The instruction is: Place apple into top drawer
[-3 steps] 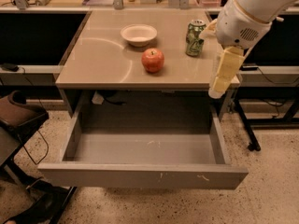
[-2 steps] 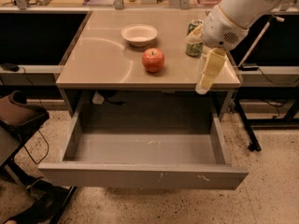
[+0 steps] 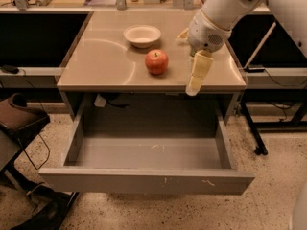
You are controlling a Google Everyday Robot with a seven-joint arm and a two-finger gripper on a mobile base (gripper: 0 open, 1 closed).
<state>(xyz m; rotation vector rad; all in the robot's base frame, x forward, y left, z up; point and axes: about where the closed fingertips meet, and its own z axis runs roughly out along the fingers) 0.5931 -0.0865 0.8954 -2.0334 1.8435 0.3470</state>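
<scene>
The apple, red with an orange blush, sits on the tan table top near the middle of its front edge. The top drawer is pulled fully out below the table; its grey inside is empty and its front panel has small white scuffs. My gripper hangs down from the white arm at the right. It is just right of the apple, over the table's front edge, not touching the apple and holding nothing.
A white bowl stands behind the apple. The arm hides the green soda can. Black table legs and cables are at the right, and a dark chair at the left. More benches stand behind.
The gripper has swung left across the table's right side towards the apple and now covers the green can. The apple, bowl and drawer have not moved.
</scene>
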